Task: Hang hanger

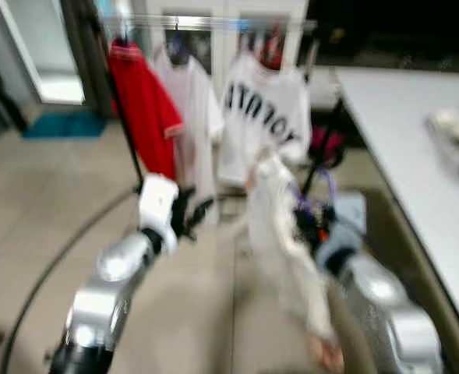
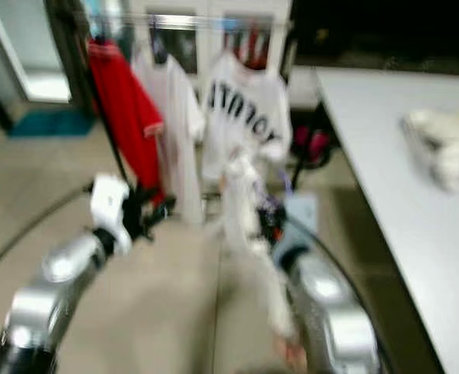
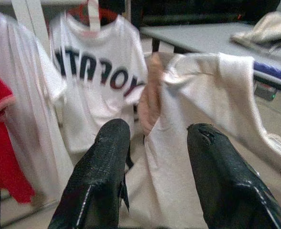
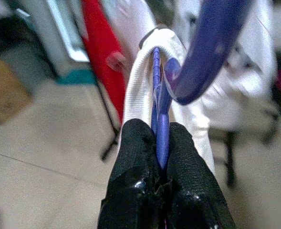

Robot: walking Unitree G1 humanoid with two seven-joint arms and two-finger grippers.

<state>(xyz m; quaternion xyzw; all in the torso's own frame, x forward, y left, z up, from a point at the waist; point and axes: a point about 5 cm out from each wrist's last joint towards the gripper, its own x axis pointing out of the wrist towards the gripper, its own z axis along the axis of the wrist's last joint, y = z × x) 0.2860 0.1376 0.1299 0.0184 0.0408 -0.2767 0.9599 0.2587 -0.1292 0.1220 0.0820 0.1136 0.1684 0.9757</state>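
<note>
Jaws of the right gripper (image 4: 160,143) pinch the purple plastic hanger (image 4: 204,52) carrying a cream garment (image 1: 280,226), the left gripper (image 3: 157,157) spread beside it, and the silver clothes rail (image 1: 206,23) at twelve o'clock remains unreached.

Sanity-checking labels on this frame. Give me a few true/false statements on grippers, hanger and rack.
1. The right gripper is shut on the purple hanger. True.
2. The left gripper is clamped on the cream shirt. False: its fingers are open, the shirt is beyond them.
3. A red shirt hangs on the rack. True.
4. The purple hanger already hangs on the rack. False: it is held short of it.
</note>
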